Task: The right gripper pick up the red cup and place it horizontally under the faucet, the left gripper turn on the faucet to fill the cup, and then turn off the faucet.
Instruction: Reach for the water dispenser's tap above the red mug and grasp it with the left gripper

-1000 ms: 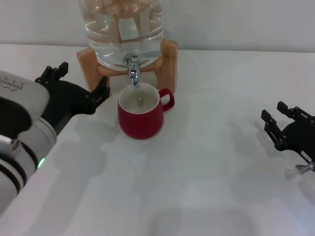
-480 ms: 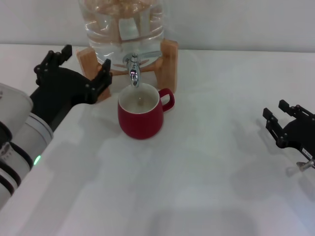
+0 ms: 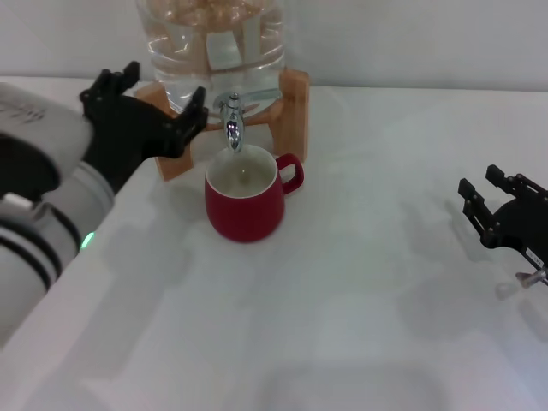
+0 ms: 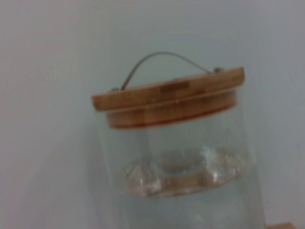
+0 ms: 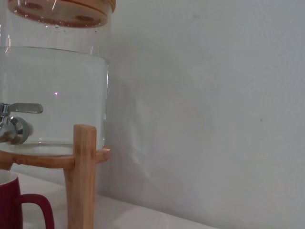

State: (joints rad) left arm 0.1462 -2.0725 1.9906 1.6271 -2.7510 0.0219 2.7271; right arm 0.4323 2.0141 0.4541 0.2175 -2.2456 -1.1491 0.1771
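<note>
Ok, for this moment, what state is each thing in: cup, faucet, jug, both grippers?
red cup: upright on the table, directly under the spout, handle toward the robot's right, not held.
faucet: no stream visible; untouched.
water jug: on its wooden stand, partly full, lid on.
left gripper: open, beside the faucet, holding nothing.
right gripper: open, empty, far off on the right.

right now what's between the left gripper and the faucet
Nothing solid. In the head view the left gripper, prongs spread, sits just left of the faucet, with only a short open gap in front of the water jug and its wooden stand.
</note>
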